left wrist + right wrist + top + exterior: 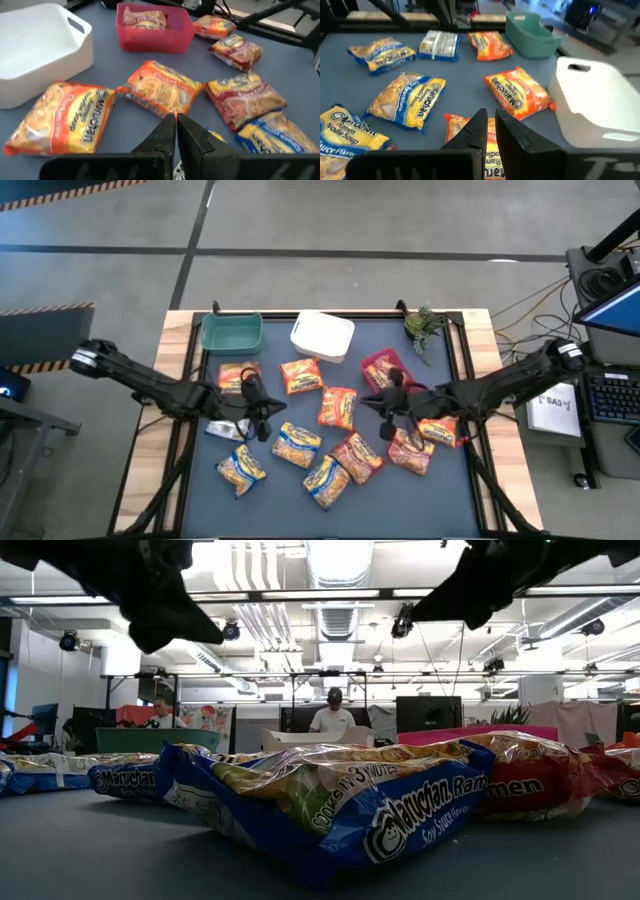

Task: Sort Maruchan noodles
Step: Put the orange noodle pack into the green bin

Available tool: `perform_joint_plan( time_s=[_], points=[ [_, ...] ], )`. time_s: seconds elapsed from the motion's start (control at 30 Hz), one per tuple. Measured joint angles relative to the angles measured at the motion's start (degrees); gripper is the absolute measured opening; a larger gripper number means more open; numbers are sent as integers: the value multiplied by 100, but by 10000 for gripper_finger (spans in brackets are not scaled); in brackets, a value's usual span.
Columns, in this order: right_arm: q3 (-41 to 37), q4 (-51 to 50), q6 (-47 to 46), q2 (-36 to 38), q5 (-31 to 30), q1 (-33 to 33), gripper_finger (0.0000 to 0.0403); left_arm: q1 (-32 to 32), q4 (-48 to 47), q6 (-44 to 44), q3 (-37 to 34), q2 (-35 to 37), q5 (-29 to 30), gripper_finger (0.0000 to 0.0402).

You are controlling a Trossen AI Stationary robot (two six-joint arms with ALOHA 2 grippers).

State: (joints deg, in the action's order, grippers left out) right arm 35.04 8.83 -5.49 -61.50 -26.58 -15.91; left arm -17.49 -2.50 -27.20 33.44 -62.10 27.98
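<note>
Several Maruchan noodle packets lie flat on the dark mat [470, 490]: orange ones [301, 376] [337, 408], blue-and-yellow ones [241, 470] [297, 444], reddish ones [357, 457] [410, 452] and a silver one [228, 430]. One more packet [145, 17] lies inside the red bin [372, 363]. My left gripper [262, 418] [176, 119] hovers shut over the mat's left half, near the silver packet. My right gripper [392, 412] [491, 116] hovers shut near the red bin, above an orange packet [470, 131]. Neither holds anything.
A green bin [231, 332] and a white bin [322, 337] stand along the far edge beside the red bin, and a small green plant [425, 328] sits at the far right corner. A blue-edged packet [340, 800] lies nearest the low camera. People stand in the room behind.
</note>
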Motion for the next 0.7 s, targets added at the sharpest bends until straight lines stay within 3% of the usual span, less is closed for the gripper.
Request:
perform_joint_plan(
  time_s=[0.13, 0.23, 0.37, 0.7],
  points=[
    [-264, 476, 432, 291, 71, 122, 27, 207, -98, 264, 384, -300, 101, 0],
    [-496, 966, 735, 431, 468, 278, 27, 345, -451, 544, 770, -557, 52, 0],
    [-777, 1527, 979, 473, 748, 529, 27, 534, -1172, 792, 1186, -913, -397, 0],
    [-832, 1551, 1349, 550, 1015, 1321, 27, 1358, -2413, 1868, 2103, -1697, -1382, 0]
  ],
)
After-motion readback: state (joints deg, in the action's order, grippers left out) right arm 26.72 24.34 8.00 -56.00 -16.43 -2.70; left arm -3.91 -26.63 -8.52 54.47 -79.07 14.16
